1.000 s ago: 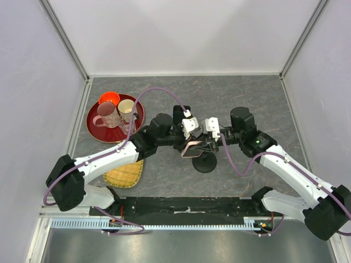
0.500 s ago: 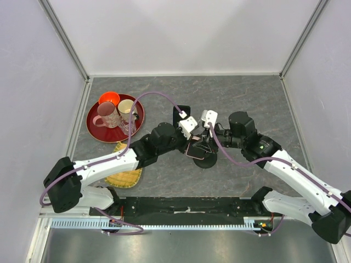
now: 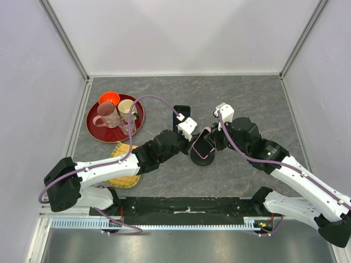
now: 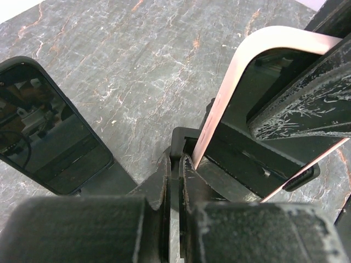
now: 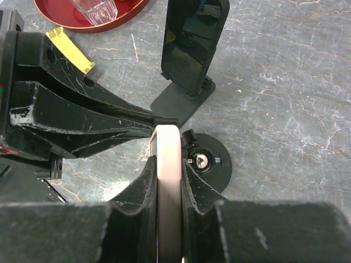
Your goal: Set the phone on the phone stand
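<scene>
Partly hidden — stand point(image 5: 219, 171) behind phone point(image 5: 167, 164); right jaws clamp phone, left jaws pressed together.

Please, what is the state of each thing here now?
Pink-rimmed phone: clamped edgewise in the right gripper, over the round black stand.
Right gripper: shut on the phone.
Left gripper: shut, beside the phone.
Black phone: propped on its flat black stand.
Clear glass: upright on the red tray.

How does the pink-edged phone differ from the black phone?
The pink-edged phone is clamped in the right end effector; the black phone rests free on its stand. The pink-edged phone has a pale rim, the black phone a dark one. Both show dark faces.
</scene>
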Controlling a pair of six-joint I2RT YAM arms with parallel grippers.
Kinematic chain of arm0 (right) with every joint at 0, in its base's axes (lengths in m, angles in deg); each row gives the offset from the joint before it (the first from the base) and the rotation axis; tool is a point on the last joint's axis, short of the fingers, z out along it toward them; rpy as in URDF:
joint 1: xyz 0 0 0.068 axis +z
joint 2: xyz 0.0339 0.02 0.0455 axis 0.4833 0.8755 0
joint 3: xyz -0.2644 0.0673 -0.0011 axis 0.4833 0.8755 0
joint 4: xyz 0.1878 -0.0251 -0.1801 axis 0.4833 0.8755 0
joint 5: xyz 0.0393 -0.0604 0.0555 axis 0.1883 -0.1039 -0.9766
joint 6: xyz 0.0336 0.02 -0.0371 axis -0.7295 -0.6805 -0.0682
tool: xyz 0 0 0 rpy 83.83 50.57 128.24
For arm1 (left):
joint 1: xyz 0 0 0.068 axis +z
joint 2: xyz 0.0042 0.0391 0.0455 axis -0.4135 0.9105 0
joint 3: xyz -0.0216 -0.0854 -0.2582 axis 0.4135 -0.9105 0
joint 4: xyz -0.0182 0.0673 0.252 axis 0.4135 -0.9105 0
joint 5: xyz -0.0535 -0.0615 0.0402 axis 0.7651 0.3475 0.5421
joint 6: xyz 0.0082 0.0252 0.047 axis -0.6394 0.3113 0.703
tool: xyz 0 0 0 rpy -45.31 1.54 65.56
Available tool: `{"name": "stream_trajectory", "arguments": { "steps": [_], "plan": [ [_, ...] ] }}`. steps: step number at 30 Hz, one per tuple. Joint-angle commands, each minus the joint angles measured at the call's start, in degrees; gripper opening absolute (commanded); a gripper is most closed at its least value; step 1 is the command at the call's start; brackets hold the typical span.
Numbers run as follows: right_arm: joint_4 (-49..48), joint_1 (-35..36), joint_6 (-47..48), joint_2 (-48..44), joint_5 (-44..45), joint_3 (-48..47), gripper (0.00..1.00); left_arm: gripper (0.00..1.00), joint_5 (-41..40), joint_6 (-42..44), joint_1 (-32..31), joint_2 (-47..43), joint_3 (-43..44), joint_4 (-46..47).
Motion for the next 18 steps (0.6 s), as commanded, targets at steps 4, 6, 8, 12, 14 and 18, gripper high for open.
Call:
{"name": "stream_trajectory", "arguments": {
  "steps": [4,6,8,12,14,18],
  "plan": [
    [7.86,-0.6,4.82,4.98,22.24,-3.57,0.0,0.02,-9.78,-1.67,2.93,-2.41,5.42,-11.58],
    [8.83,-0.33,4.73,8.06,23.38,-6.21,0.0,0.02,-7.85,-2.29,2.66,-2.14,7.01,-15.01],
    [11.54,1.42,4.38,10.08,28.02,-7.45,0.0,0.02,-7.4,-3.87,2.49,-1.71,8.33,-19.81],
    [13.75,4.14,3.94,10.27,32.25,-8.43,0.0,0.02,-4.69,-6.77,1.87,-0.3,12.54,-26.25],
    [14.28,5.55,4.38,10.79,33.48,-8.51,0.0,0.02,-3.89,-8.35,1.52,0.67,14.22,-28.98],
    [14.02,6.96,5.17,11.76,33.49,-8.6,0.0,0.02,-2.04,-10.64,1.34,1.64,17.82,-34.26]
  ]
}}
